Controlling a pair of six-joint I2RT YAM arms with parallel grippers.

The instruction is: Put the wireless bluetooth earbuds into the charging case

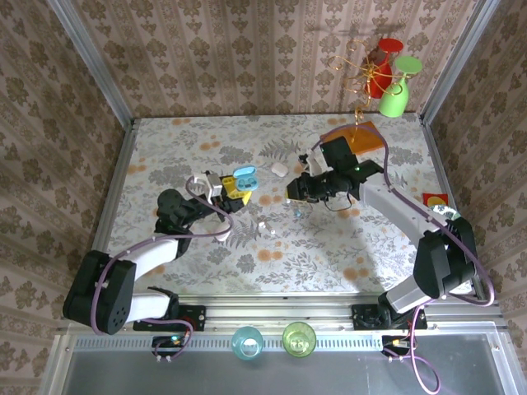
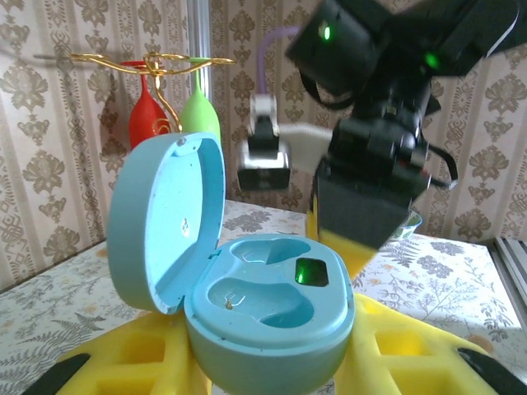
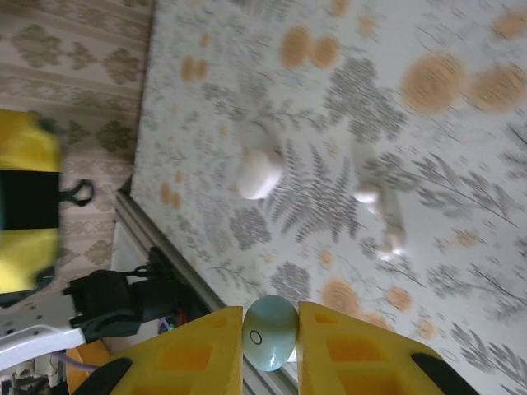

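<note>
Gripping open teal case, left fingers; right fingers pinching teal earbud.

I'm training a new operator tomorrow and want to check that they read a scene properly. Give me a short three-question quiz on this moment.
1. True or false: the blue case held in the left gripper has its lid shut.
2. What is clamped in the right gripper? A) a white earbud B) a teal earbud C) a wine glass
3. What colour is the light glowing inside the blue case?

Key: 1 false, the lid stands open; 2 B; 3 green.
</note>
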